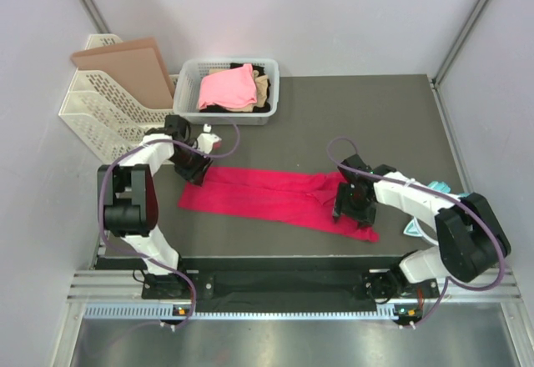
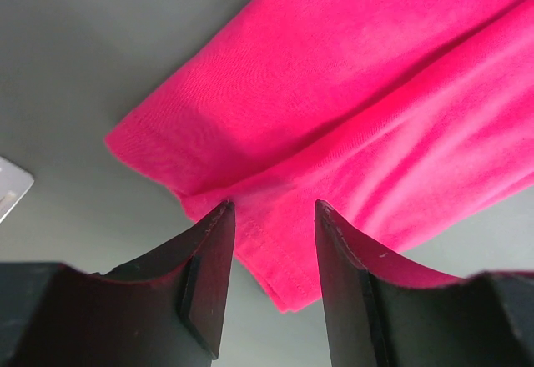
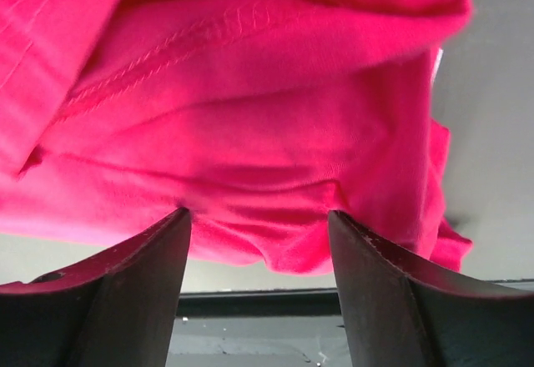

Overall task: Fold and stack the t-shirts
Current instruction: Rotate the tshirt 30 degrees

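Toward the near edge, my left gripper (image 2: 271, 210) sat narrowly open, right gripper (image 3: 259, 217) wide, over the ends of the shirt (image 1: 267, 193); I judged both must bite all layers.

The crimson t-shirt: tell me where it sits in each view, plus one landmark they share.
Top external: crimson t-shirt stretched across the middle of the dark table.
Left wrist: upper right, its corner just beyond the left gripper.
Right wrist: fills the top, bunched above the right gripper.
Shared landmark: the dark table, bordering the cloth in every view.
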`<state>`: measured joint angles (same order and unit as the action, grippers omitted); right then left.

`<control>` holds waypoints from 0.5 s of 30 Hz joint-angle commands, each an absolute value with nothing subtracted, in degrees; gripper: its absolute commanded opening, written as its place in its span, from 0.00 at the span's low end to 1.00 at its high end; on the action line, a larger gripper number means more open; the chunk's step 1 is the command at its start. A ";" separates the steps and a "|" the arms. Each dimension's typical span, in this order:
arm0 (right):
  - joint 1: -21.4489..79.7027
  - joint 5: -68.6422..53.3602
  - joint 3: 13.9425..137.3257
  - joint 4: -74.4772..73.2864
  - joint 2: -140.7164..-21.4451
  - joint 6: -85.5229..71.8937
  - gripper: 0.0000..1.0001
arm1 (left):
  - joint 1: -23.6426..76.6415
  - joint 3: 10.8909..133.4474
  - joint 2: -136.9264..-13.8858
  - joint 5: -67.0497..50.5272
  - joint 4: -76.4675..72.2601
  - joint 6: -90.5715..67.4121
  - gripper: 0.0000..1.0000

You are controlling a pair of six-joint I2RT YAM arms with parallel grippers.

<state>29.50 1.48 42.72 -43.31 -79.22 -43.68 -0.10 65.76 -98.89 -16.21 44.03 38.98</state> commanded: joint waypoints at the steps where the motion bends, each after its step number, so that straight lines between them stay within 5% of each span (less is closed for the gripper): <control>1: 30.06 2.55 41.92 -40.78 -81.56 -46.23 0.68 | 1.41 65.22 -99.66 -17.58 42.90 38.58 0.49; 15: 29.71 13.01 53.52 -49.39 -92.54 -46.06 0.75 | 1.93 54.94 -100.11 -12.74 38.23 39.20 0.49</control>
<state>29.52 6.61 49.65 -48.21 -88.64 -46.46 1.78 60.99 -99.00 -14.48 39.11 38.96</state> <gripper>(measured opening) 0.750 0.491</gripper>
